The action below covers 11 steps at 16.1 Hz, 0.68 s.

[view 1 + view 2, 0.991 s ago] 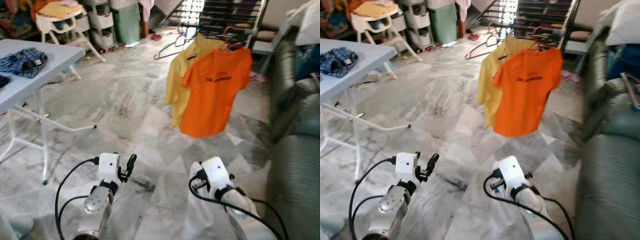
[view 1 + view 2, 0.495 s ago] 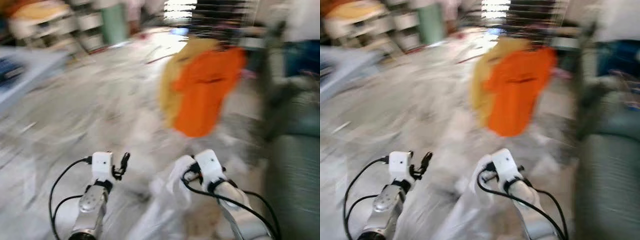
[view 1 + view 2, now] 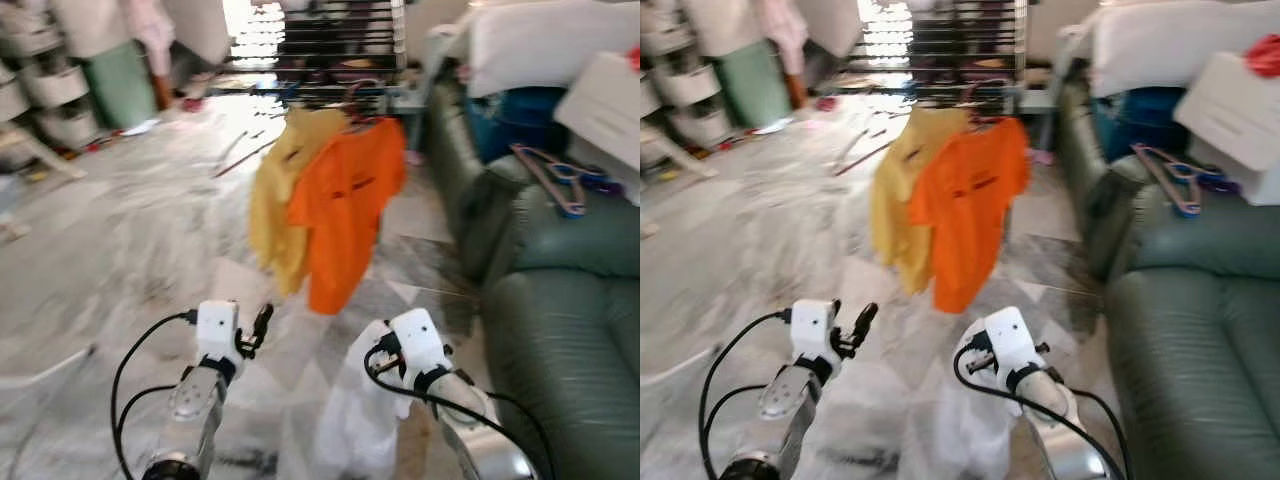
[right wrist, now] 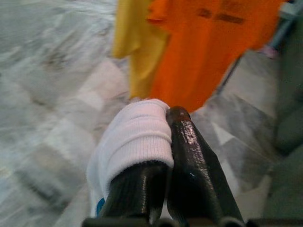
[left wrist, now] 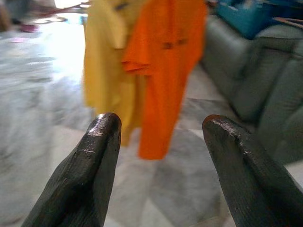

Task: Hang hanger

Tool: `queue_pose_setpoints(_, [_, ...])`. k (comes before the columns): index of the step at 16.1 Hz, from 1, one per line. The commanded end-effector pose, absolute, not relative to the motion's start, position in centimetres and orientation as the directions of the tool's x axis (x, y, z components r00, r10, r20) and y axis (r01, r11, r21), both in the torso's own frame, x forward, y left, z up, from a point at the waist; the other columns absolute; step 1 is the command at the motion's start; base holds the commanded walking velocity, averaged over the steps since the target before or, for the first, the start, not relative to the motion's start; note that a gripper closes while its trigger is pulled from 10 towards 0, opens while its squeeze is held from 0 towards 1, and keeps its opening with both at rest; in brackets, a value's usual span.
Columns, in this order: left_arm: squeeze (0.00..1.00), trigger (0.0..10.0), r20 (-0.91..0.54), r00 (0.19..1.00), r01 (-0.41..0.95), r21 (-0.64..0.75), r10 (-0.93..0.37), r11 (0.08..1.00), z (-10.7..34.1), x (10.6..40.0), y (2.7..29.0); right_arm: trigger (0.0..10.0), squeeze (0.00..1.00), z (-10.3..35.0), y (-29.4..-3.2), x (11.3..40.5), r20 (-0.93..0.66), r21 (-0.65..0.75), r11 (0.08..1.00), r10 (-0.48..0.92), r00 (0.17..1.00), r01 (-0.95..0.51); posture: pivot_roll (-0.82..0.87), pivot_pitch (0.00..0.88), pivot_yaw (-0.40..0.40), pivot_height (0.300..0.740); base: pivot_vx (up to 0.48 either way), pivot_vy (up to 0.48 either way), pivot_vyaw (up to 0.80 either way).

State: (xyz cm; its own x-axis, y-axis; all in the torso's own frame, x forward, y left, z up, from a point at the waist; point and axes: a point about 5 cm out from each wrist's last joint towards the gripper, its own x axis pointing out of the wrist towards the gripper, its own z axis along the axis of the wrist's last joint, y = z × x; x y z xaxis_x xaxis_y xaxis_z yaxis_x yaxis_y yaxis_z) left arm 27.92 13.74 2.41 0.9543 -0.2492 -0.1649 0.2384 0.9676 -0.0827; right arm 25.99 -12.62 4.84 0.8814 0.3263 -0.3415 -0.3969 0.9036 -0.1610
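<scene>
Now, white garment (image 4: 137, 137) in right end effector (image 4: 163, 137).

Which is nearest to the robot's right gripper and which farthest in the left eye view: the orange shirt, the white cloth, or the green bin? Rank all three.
1. White cloth: held in the right gripper itself.
2. Orange shirt: hanging ahead of the gripper, beside the yellow shirt.
3. Green bin: far back on the left, against the wall.

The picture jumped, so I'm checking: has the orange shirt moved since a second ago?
No. The orange shirt still overlaps the yellow shirt in front of the black rack; it was the camera that turned.
</scene>
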Motion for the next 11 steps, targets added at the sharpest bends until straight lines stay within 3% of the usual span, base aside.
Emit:
queue_pose_setpoints(1, [0.0,10.0,-0.181,0.94,0.276,-0.1,-0.291,0.956,2.2,27.8,13.0,0.0,0.0,5.6,-13.2,26.5,-0.316,-0.174,0.912,0.305,0.898,-0.371,-0.15,0.0,0.047,0.74,0.0,0.0,-0.45])
queue_pose_setpoints(5, [0.0,10.0,-0.212,0.902,0.362,-0.099,-0.375,0.927,1.6,27.1,12.1,0.0,0.0,5.6,-12.9,26.6,-0.319,-0.165,0.916,0.301,0.899,-0.366,-0.14,0.0,0.052,0.74,0.0,0.0,-0.45])
queue_pose_setpoints(7, [0.0,10.0,-0.222,0.887,0.392,-0.104,-0.406,0.914,1.5,26.9,11.9,0.0,0.0,5.6,-12.7,26.7,-0.322,-0.157,0.92,0.297,0.899,-0.36,-0.14,0.0,0.056,0.74,0.0,0.0,0.0])
queue_pose_setpoints(8, [0.0,10.0,-0.232,0.884,0.394,-0.101,-0.407,0.914,1.4,26.8,11.9,3.3,0.0,5.6,-12.6,26.7,-0.324,-0.154,0.92,0.297,0.898,-0.36,-0.14,0.004,0.06,0.74,0.0,0.0,0.0])
queue_pose_setpoints(9, [0.0,10.0,-0.232,0.883,0.395,-0.1,-0.407,0.913,1.4,26.8,11.9,10.0,0.0,5.6,-12.5,26.7,-0.329,-0.147,0.923,0.293,0.898,-0.355,-0.14,0.006,0.065,0.74,0.0,0.0,0.0])
queue_pose_setpoints(11, [0.0,10.0,-0.247,0.879,0.39,-0.12,-0.408,0.913,1.4,26.9,11.9,10.0,0.0,5.4,-12.5,26.7,-0.338,-0.139,0.928,0.283,0.898,-0.345,-0.14,0.01,0.069,0.74,0.0,0.0,0.0])
